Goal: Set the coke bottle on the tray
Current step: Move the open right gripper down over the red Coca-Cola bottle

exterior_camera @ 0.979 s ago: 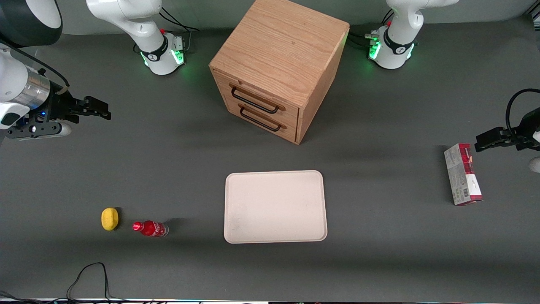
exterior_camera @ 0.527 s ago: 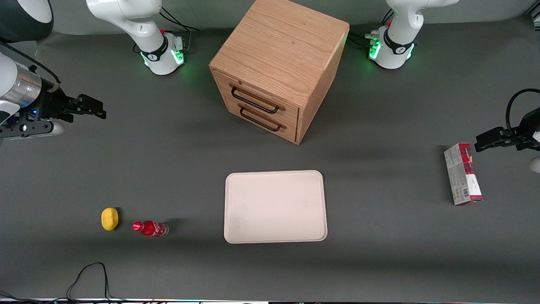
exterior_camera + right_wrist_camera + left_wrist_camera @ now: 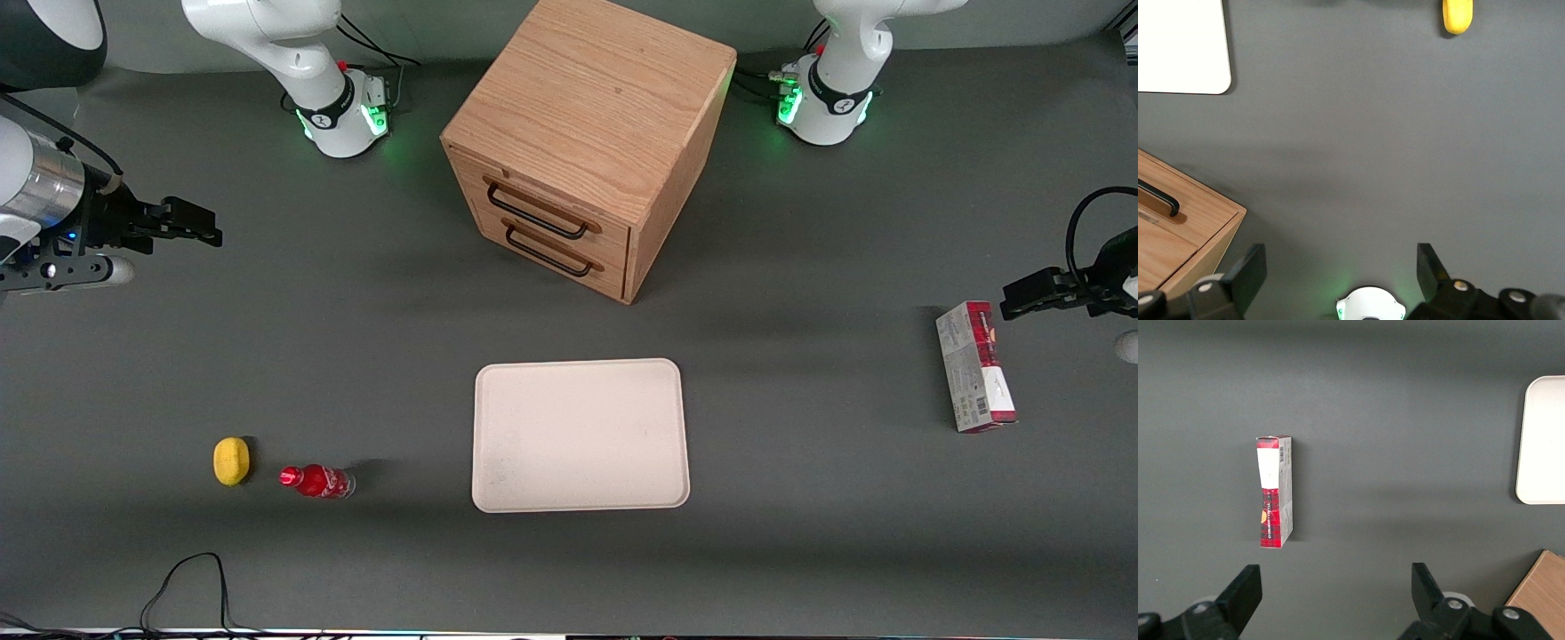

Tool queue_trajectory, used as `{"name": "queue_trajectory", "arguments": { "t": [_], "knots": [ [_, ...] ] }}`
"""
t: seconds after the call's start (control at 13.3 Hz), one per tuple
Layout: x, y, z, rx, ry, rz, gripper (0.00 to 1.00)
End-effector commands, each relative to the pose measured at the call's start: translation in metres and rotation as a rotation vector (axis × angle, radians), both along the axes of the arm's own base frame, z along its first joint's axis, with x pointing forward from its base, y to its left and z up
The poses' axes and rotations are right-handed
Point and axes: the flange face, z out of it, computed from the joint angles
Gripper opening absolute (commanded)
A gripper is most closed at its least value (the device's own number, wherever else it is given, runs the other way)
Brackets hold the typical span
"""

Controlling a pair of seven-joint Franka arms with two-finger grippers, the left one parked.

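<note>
The claw (image 3: 209, 234) hangs above the counter (image 3: 356, 356) with fingers apart, holding nothing, well apart from the coke bottle (image 3: 317, 481). The bottle lies on its side between the lemon (image 3: 231, 461) and the tray (image 3: 581, 435). A wooden drawer cabinet (image 3: 582, 142) stands farther from the front camera than the tray.

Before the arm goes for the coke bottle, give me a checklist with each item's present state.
1. Gripper open and holding nothing: ok, the fingers stand wide apart in the right wrist view.
2. Coke bottle free to grasp: ok, it lies on its side, apart from the yellow lemon-like object beside it.
3. Gripper above the bottle: not ok, it hangs farther from the front camera, at the working arm's end of the table.
4. Tray ready: ok, nothing lies on it.
5. Bottle visible to the right wrist camera: not ok.
</note>
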Motion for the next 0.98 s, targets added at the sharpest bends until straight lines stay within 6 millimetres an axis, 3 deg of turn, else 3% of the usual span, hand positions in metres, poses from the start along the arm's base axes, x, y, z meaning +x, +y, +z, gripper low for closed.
{"name": "queue_trajectory", "arguments": {
  "t": [0.0, 0.08, 0.23, 0.45, 0.53, 0.75, 0.9],
  "knots": [
    [0.006, 0.000, 0.005, -0.008, 0.001, 0.019, 1.00],
    [0.020, 0.001, 0.005, -0.008, -0.011, 0.018, 1.00],
    [0.074, 0.005, 0.000, -0.006, -0.043, 0.018, 1.00],
    [0.141, 0.011, -0.036, -0.014, -0.050, -0.037, 1.00],
    [0.153, 0.011, -0.045, -0.015, -0.057, -0.045, 1.00],
    [0.160, 0.016, -0.061, -0.015, -0.051, -0.039, 1.00],
    [0.171, 0.018, -0.088, -0.015, -0.044, -0.030, 1.00]
  ]
}}
